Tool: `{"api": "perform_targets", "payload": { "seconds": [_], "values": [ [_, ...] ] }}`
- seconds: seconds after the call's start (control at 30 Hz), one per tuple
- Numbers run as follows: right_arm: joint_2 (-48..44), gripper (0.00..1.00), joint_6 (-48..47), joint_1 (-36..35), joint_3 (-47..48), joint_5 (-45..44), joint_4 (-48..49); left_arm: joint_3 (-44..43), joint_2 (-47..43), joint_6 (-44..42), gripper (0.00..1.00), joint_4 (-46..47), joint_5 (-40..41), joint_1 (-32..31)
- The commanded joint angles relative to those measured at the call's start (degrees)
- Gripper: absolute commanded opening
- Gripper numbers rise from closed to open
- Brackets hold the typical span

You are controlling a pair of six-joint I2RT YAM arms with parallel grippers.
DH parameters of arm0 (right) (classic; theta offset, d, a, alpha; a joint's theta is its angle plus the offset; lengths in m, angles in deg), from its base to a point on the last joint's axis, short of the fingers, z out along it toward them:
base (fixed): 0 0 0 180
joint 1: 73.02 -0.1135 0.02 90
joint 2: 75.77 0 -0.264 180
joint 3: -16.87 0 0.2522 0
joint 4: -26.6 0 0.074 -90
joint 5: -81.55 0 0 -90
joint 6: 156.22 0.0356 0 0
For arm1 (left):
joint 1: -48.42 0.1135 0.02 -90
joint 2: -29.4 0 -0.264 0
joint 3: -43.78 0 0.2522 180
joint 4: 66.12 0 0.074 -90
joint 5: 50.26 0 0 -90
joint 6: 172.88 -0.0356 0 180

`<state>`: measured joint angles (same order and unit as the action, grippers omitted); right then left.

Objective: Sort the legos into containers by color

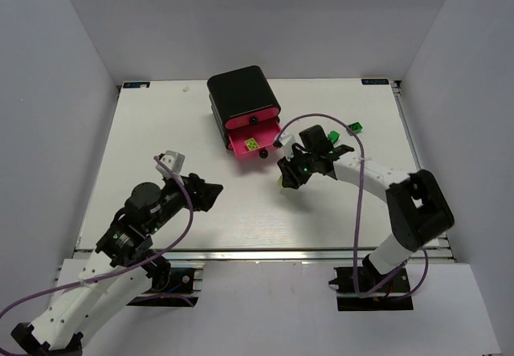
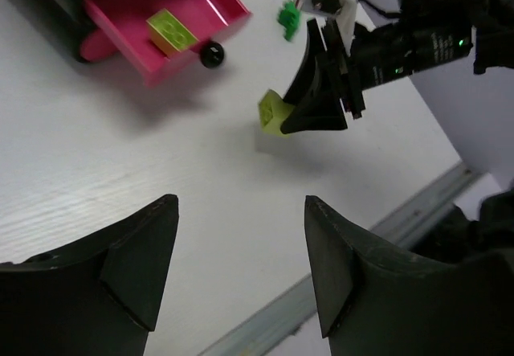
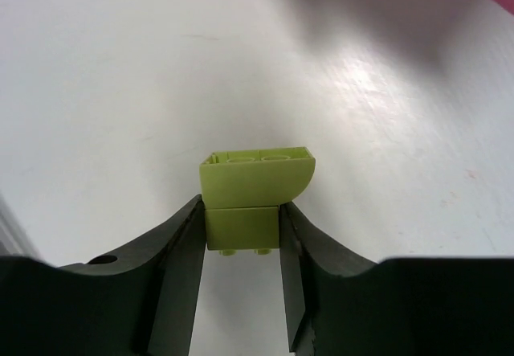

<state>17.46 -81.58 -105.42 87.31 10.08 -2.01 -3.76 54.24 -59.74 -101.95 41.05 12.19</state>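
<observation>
The right pincer (image 3: pixel 241 247) is pinching a lime-yellow lego (image 3: pixel 255 187) between its two black fingers. It grips the flat lower part, and a curved-topped part juts out past the tips. From above, pincer and brick hang over the white worktop (image 1: pixel 161 147), just in front of and to the right of the black cabinet (image 1: pixel 241 89). I cannot tell whether the brick touches the surface.

The open pink drawer (image 1: pixel 238 148), lowest in the cabinet, is pulled out and holds a second lime lego (image 1: pixel 251 143). Its round black knob (image 2: pixel 212 53) faces the arms.

A bright green lego (image 1: pixel 356 125) lies on the worktop to the right of the cabinet. Another green lego (image 1: pixel 334 137) lies close by, beside the right arm.

The left pincer (image 2: pixel 241 268) is spread with nothing between its fingers, over bare worktop and pointing toward the right pincer, well apart from it.

A small blue tag (image 1: pixel 134 85) sits at the worktop's far left corner, its writing too small to read. A green light (image 2: pixel 460 42) glows on the right arm.
</observation>
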Motion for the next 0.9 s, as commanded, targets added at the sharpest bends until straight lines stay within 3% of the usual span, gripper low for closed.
{"api": "perform_targets", "payload": {
  "seconds": [0.0,0.13,0.27,0.47,0.7,0.87],
  "values": [
    [-8.7,0.00,-13.3,-0.6,-1.5,15.0,-9.1,1.3,6.7,11.3,0.73,7.4,-11.3,-0.6],
    [-17.3,0.00,-21.1,-1.7,-4.5,20.2,-11.1,0.6,16.9,17.4,0.72,12.9,-19.7,-0.6],
    [-24.1,0.00,-25.8,-3.8,-5.6,19.4,-10.2,0.2,22.5,24.2,0.74,20.2,-23.9,-1.6],
    [-29.9,0.00,-29.3,-7.0,-3.4,16.0,-9.4,-4.3,30.0,27.3,0.77,21.6,-23.3,-3.6],
    [-31.8,0.00,-28.4,-9.3,-3.2,14.6,-6.9,-6.3,37.5,30.3,0.78,29.9,-21.8,-6.3],
    [-33.1,0.00,-27.4,-10.0,-4.2,14.1,-4.4,-8.2,41.8,30.3,0.82,30.0,-20.4,-9.2]
  ]
}}
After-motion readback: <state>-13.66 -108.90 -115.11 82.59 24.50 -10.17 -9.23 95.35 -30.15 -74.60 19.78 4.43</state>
